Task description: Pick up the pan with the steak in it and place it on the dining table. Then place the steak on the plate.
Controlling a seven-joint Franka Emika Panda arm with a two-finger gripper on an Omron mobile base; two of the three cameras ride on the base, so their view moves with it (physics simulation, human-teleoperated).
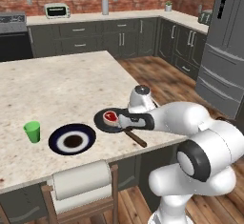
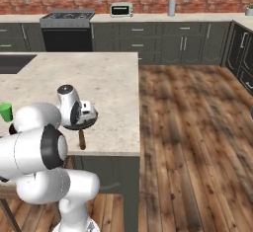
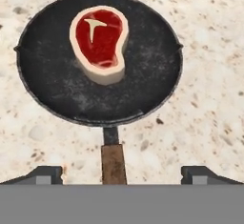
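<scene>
Resting together: one pan, one steak.

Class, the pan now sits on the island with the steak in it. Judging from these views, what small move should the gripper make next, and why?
Probably ease forward over the pan and descend onto the steak. The pan already rests on the dining table, while the steak lies in it and the plate beside it holds nothing. The gripper is open, its fingertips straddling the handle, short of the steak.

Bare tabletop lying open beyond plate; green cup standing left of plate; pan sitting just right, steak occupying it.
</scene>
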